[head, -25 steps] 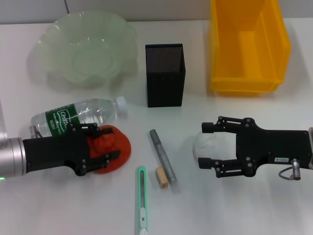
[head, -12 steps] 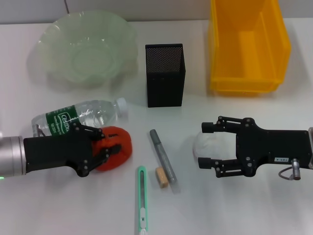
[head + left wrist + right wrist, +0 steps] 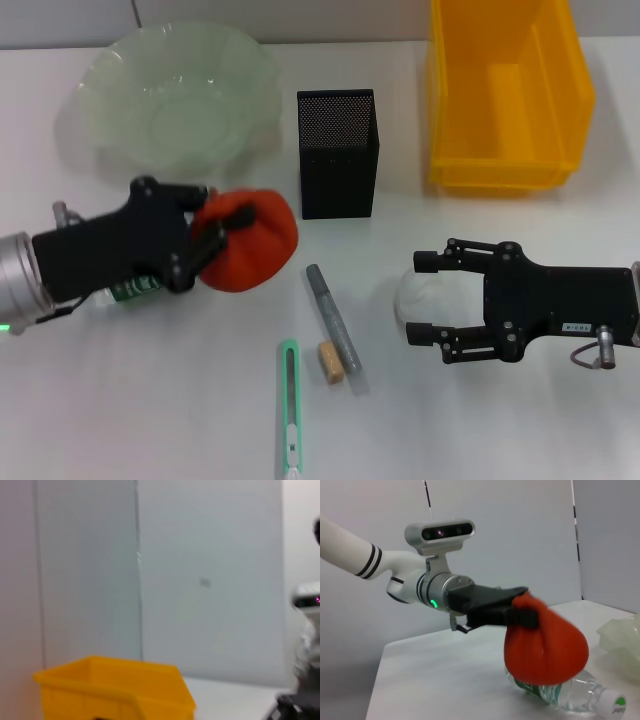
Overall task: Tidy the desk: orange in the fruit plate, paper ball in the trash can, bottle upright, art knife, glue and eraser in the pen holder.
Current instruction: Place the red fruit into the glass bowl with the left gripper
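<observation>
Your left tool [image 3: 205, 240] is pinching the orange [image 3: 250, 240] and holds it clear of the counter [image 3: 150, 400], just in front of the fruit plate [image 3: 175, 95] and over the lying bottle [image 3: 130, 290]. Carry it on toward the plate with the height you have, so the fruit passes over the wavy rim rather than knocking it, and release only once it hangs above the hollow of the plate; it looks soft and round, so I judge it will roll if dropped near the edge. Your right tool [image 3: 428, 297] is spread, its two sides standing either side of the paper ball [image 3: 415, 295], well to the right of the plate and not closed on it. The right wrist view gives what the head view cannot: seen from the side, the orange [image 3: 545, 642] hangs above the bottle [image 3: 565, 695] with the grip taken high on it. The head view shows the plate's position. The left wrist view shows the yellow trash can [image 3: 115, 690] and a wall.
</observation>
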